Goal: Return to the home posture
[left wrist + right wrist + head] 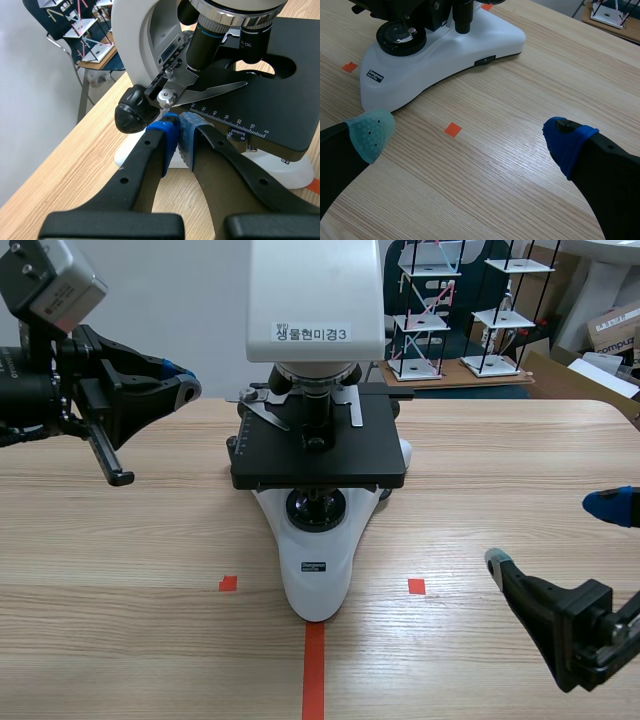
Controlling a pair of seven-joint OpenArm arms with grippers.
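While the microscope (318,560) stands mid-bench, 2 hands flank it: left pressed together, right spread.
Left hand (178,380) is raised at the far left, its 2 pads meeting on nothing, tips near the left edge of the black stage (318,455); contact cannot be told. Right hand (553,532) sits low at the near right over the bench (120,540), fingers wide apart, empty, well apart from the microscope.
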